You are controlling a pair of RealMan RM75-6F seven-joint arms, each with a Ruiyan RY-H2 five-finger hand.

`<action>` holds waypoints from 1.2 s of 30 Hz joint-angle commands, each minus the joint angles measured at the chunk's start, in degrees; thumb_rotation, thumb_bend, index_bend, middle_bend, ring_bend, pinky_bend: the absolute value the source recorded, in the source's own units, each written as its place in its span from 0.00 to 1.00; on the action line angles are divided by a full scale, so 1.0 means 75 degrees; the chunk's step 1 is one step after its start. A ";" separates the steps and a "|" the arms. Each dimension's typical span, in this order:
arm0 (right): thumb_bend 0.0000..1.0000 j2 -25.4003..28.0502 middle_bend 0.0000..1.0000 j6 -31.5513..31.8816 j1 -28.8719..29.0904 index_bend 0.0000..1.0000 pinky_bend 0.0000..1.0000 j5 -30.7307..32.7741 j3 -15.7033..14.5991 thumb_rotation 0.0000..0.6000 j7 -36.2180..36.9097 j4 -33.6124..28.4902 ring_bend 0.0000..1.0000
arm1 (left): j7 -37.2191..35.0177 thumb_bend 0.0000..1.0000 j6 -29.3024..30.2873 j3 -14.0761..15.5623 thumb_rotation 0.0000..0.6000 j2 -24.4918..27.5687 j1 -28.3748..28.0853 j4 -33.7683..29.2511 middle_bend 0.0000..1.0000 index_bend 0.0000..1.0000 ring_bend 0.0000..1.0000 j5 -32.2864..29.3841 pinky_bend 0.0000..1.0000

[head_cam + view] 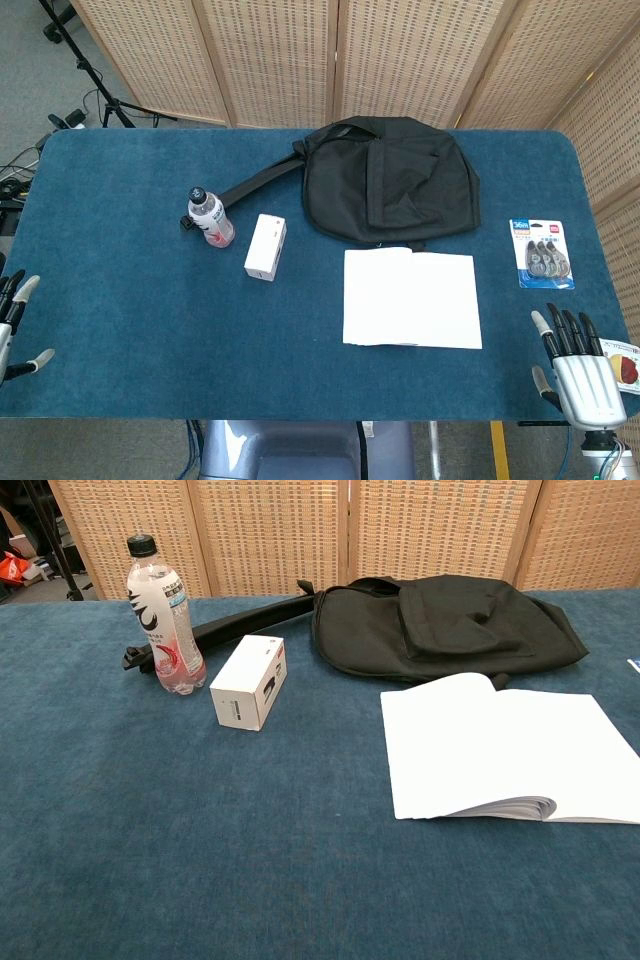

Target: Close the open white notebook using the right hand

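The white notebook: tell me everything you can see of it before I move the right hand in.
The white notebook lies open and flat on the blue table, just in front of the black bag. Its facing pages look blank. The chest view shows a thick stack of leaves at the near edge and the left page bowing up toward the spine. Neither hand touches it; the right hand rests apart, off to its right.

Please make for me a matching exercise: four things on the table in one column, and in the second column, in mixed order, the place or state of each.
Things:
1. notebook
2. bottle
3. black bag
4. right hand

Places or states:
A. behind the notebook
B. lying open
C. at the table's near right corner, fingers apart, holding nothing
D. upright, left of the white box

Pairs: 1-B, 2-D, 3-A, 4-C
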 commanded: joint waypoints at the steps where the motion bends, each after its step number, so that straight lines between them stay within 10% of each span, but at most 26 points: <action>1: 0.44 -0.0001 0.00 -0.0011 0.0002 0.00 0.00 0.0004 -0.0004 1.00 -0.0007 0.0000 0.00 | 0.0002 0.07 -0.0004 0.0001 0.92 -0.0001 -0.0002 0.0001 0.00 0.00 0.00 0.0001 0.00; 36: 0.34 -0.0168 0.00 0.0015 0.0026 0.00 0.00 -0.0090 -0.0011 1.00 -0.0102 0.0019 0.00 | 0.0031 0.07 0.0002 0.0027 0.92 -0.0015 -0.0017 -0.0029 0.00 0.00 0.00 0.0073 0.00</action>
